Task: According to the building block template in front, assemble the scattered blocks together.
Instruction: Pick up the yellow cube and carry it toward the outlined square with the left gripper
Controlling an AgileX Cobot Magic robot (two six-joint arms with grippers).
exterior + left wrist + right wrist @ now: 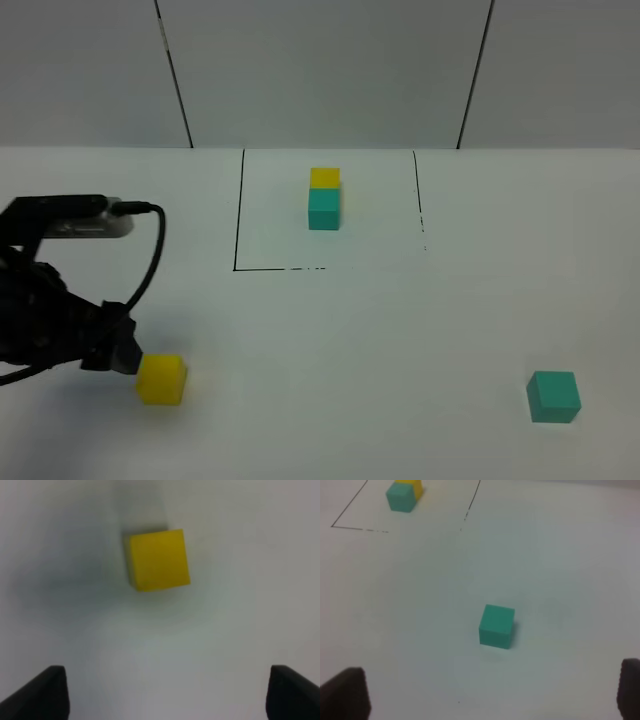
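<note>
The template, a small yellow cube (324, 178) joined to a teal cube (324, 209), sits inside a black outlined square (238, 215) at the back; it also shows in the right wrist view (401, 496). The loose yellow cube (161, 379) lies at the front left and shows in the left wrist view (159, 559). My left gripper (125, 352) (165, 695) is open and empty, just left of this cube and apart from it. The loose teal cube (554, 396) (497, 625) lies at the front right. My right gripper (487, 690) is open and empty, short of the teal cube; the exterior view does not show it.
The white table (400, 340) meets a grey panelled wall (320, 70) at the back. The left arm with its cable (150, 260) covers the left edge. The square's outline (350, 527) also shows in the right wrist view.
</note>
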